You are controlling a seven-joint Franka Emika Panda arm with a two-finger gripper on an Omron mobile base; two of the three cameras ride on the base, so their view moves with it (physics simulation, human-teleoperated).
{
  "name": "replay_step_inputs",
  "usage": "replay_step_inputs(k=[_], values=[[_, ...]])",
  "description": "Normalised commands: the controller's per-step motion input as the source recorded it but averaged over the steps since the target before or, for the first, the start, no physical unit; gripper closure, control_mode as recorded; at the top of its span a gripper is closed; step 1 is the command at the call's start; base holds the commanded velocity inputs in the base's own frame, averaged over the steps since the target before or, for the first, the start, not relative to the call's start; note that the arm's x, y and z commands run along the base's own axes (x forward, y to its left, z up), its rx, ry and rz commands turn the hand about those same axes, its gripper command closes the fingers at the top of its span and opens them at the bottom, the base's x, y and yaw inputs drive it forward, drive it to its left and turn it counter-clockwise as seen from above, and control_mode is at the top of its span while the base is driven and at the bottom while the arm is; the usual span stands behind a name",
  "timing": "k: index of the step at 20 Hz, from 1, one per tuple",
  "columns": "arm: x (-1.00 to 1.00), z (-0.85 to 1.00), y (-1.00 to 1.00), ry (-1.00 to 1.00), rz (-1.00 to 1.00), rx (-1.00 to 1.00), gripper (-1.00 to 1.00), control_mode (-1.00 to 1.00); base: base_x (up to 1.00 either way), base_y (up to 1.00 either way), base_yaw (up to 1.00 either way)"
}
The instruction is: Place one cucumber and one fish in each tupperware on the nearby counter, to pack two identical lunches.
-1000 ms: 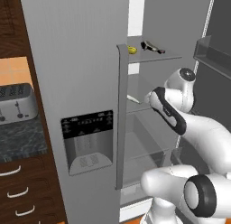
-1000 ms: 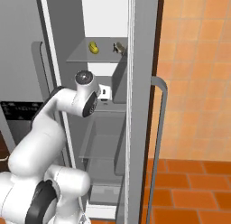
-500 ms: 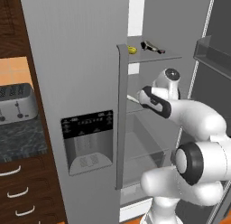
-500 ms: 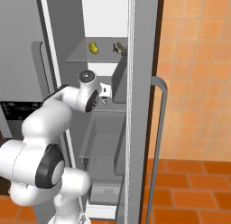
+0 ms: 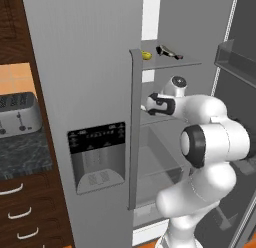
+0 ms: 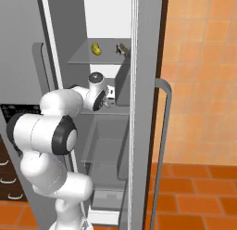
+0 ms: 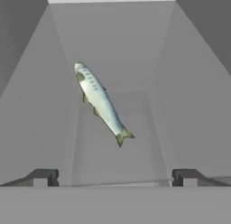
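Reaching into the open fridge, the hand sits level with a middle shelf, fingers spread wide with nothing between them. A fish lies diagonally on that grey shelf ahead of the hand, apart from both fingertips, tail end nearer the hand. On the upper shelf rest a cucumber and another fish, near each other; a toaster stands on the worktop at left.

You see flat, even rendered light with no glare and only weak shadows. The fridge interior is dim grey, and all views look slightly soft.
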Motion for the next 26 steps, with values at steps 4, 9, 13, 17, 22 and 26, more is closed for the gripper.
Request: replay_step_inputs(k=[4, 9, 13, 17, 22, 26], values=[[0.42, -0.41, 0.04, 0.00, 0.00, 0.01, -1.00, -1.00, 0.00, 0.00, 0.00], [0.63, -0.30, 0.13, 0.01, 0.00, 0.00, -1.00, -1.00, 0.00, 0.00, 0.00], [0.51, -0.45, 0.08, 0.02, 0.00, 0.00, -1.00, -1.00, 0.00, 0.00, 0.00], [0.56, -0.29, 0.00, 0.07, 0.00, 0.00, -1.00, -1.00, 0.00, 0.00, 0.00], [0.19, -0.49, 0.00, 0.08, 0.00, 0.00, 1.00, -1.00, 0.00, 0.00, 0.00], [0.06, -0.30, 0.00, 0.01, 0.01, 0.00, 1.00, -1.00, 0.00, 0.00, 0.00]])
